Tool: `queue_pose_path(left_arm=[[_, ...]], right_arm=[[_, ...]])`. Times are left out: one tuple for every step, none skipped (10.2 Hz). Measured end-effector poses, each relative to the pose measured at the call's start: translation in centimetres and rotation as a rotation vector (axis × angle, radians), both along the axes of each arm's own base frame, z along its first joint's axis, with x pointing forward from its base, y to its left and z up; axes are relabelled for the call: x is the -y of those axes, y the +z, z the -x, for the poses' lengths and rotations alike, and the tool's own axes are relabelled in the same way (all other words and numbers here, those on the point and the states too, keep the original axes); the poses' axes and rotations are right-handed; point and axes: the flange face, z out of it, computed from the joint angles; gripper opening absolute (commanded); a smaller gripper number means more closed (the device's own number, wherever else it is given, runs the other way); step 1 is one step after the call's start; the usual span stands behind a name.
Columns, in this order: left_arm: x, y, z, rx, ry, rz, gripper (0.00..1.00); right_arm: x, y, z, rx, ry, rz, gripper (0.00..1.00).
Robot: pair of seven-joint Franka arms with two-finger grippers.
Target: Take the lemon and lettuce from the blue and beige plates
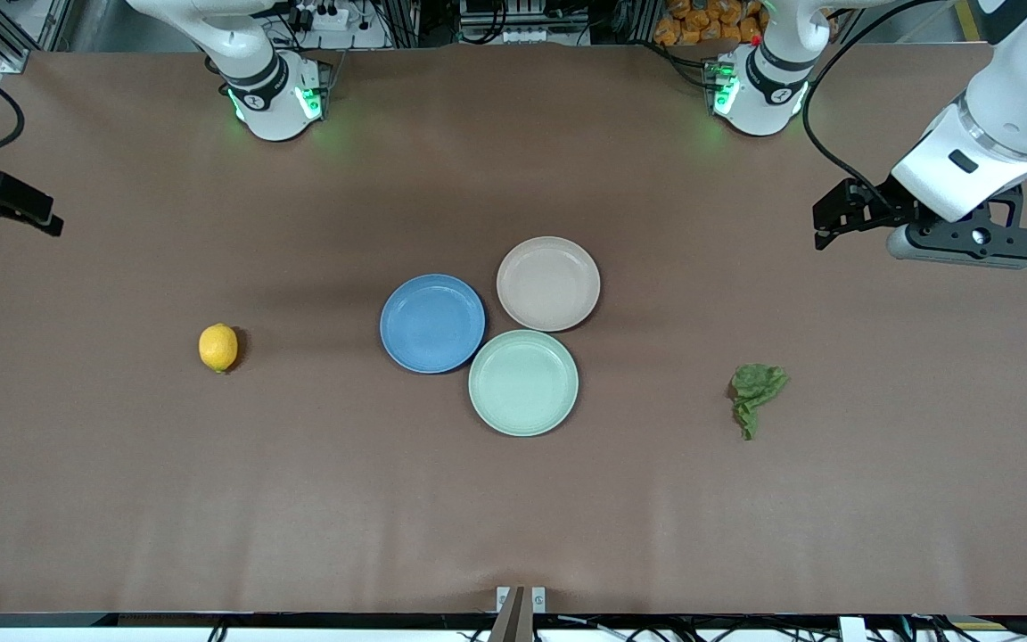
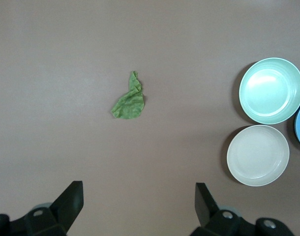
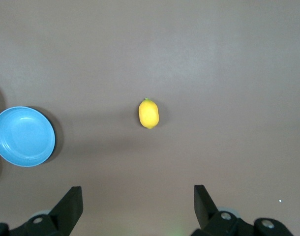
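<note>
The yellow lemon [image 1: 217, 347] [image 3: 148, 113] lies on the bare brown table toward the right arm's end, not on a plate. The crumpled green lettuce [image 1: 756, 392] [image 2: 129, 100] lies on the bare table toward the left arm's end. In the middle, the blue plate [image 1: 432, 323] [image 3: 23, 136] and the beige plate [image 1: 548, 283] [image 2: 258, 155] stand with nothing on them. My left gripper [image 1: 825, 227] [image 2: 138, 196] hangs open over bare table at the left arm's end. My right gripper [image 1: 50, 218] [image 3: 138, 199] hangs open over bare table at the right arm's end. Neither holds anything.
A mint-green plate [image 1: 523, 382] [image 2: 271, 90], also bare, touches the blue and beige plates and sits nearest the front camera. The two arm bases [image 1: 275, 94] [image 1: 759, 89] stand along the table's back edge.
</note>
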Motion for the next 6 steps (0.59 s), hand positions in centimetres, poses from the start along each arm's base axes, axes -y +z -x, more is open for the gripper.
queue_pose_path(left_arm=[[0.0,0.0,0.0,0.0,0.0,0.0,1.0],[0.0,0.0,0.0,0.0,0.0,0.0,1.0],[0.0,0.0,0.0,0.0,0.0,0.0,1.0],[0.0,0.0,0.0,0.0,0.0,0.0,1.0],[0.0,0.0,0.0,0.0,0.0,0.0,1.0],[0.0,0.0,0.0,0.0,0.0,0.0,1.0]], right_arm=[[0.0,0.0,-0.22,0.014,0.0,0.001,1.0],[0.0,0.04,-0.32,0.022,0.001,0.001,1.0],[-0.03,0.03,-0.35,0.024,0.001,0.001,1.0],[-0.07,0.01,-0.35,0.024,0.002,0.001,1.0],[-0.1,-0.04,-0.35,0.023,0.002,0.001,1.0],[-0.14,-0.1,-0.35,0.022,0.003,0.001,1.0]])
